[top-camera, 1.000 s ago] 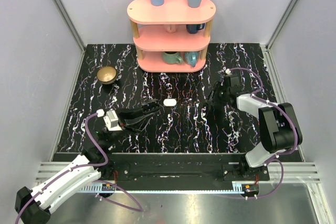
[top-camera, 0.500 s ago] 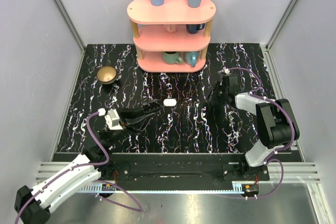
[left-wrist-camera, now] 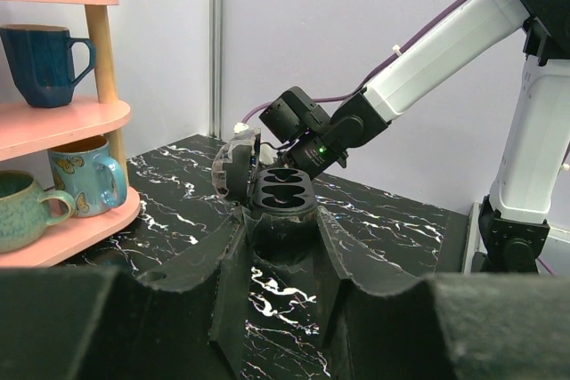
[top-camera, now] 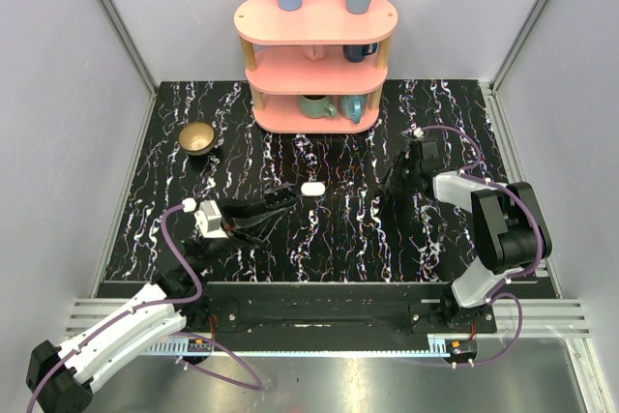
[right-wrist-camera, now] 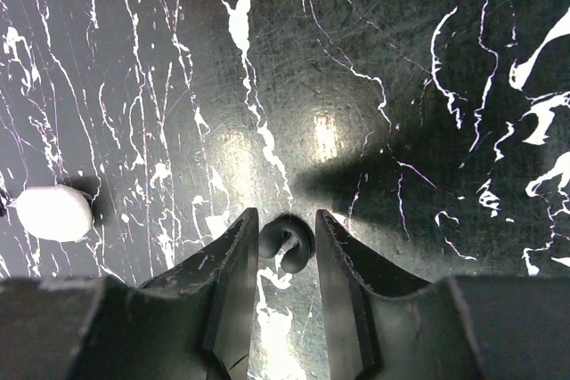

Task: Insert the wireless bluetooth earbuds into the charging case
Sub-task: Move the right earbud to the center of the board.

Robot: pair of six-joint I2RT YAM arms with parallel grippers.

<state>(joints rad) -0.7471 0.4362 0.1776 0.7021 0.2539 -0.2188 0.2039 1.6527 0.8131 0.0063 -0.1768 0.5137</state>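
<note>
My left gripper (top-camera: 286, 197) is shut on the charging case (left-wrist-camera: 283, 190). The case is held open above the table, with two empty dark wells and its dark lid (left-wrist-camera: 232, 169) raised to the left. From above another thing on the table shows as a white oval (top-camera: 311, 188) and in the right wrist view as a white pebble (right-wrist-camera: 53, 213) at the left. My right gripper (top-camera: 391, 182) is raised above the table. Its fingers close round one small rounded earbud (right-wrist-camera: 287, 239), which looks dark grey in shadow. The other earbud is not visible.
A pink three-tier shelf (top-camera: 315, 55) with mugs and two blue cups stands at the back centre. Its edge with mugs (left-wrist-camera: 62, 180) is at the left of the left wrist view. A brown bowl (top-camera: 197, 137) sits at the back left.
My right wrist has shifted slightly toward the back left. The left arm and the case have stayed almost still.
</note>
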